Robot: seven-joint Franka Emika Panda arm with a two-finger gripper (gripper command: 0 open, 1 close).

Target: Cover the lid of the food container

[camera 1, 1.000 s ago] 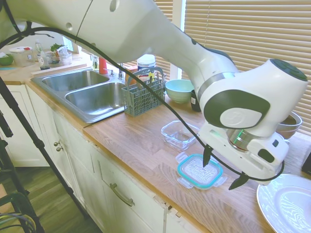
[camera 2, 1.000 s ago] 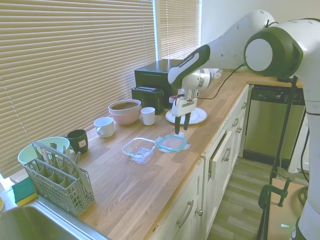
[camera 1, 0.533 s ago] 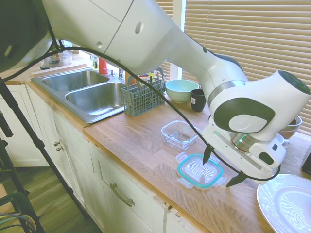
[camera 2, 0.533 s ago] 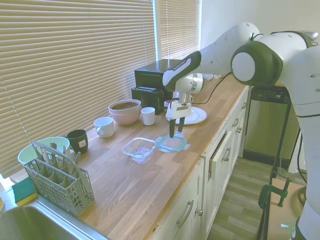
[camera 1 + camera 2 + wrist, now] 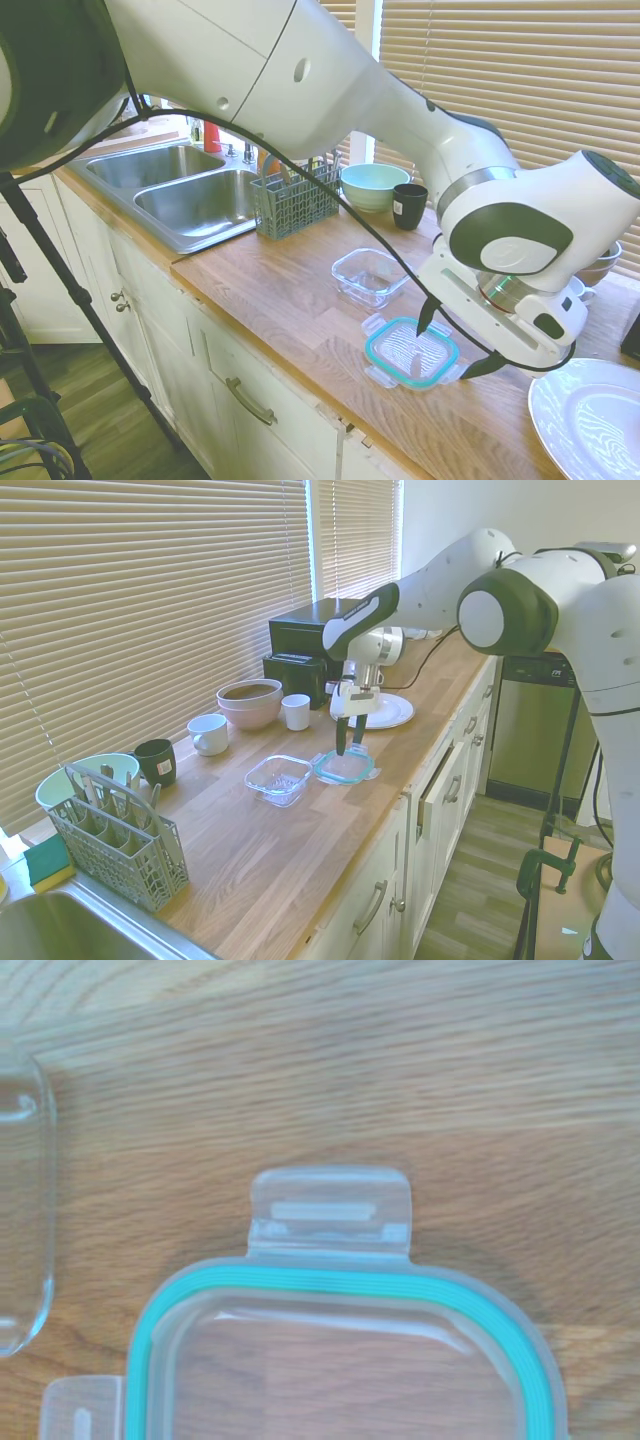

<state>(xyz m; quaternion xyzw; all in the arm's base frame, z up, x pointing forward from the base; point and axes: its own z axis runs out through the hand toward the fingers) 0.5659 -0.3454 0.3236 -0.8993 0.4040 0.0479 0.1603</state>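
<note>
Lid (image 5: 411,352) lies flat on the wooden countertop (image 5: 290,290) in the lower centre of the first exterior frame, near the front edge, and we see the container (image 5: 371,276) just beside it, up and to the left, apart from it and uncovered. Our gripper (image 5: 458,345) hangs right above the lid, jaws spread, one dark finger over the lid's upper edge and the other out past its right side. In the wrist view the lid's (image 5: 345,1350) teal rim and a clear snap tab fill the lower half, with the container's (image 5: 25,1195) glass edge at the left border
</note>
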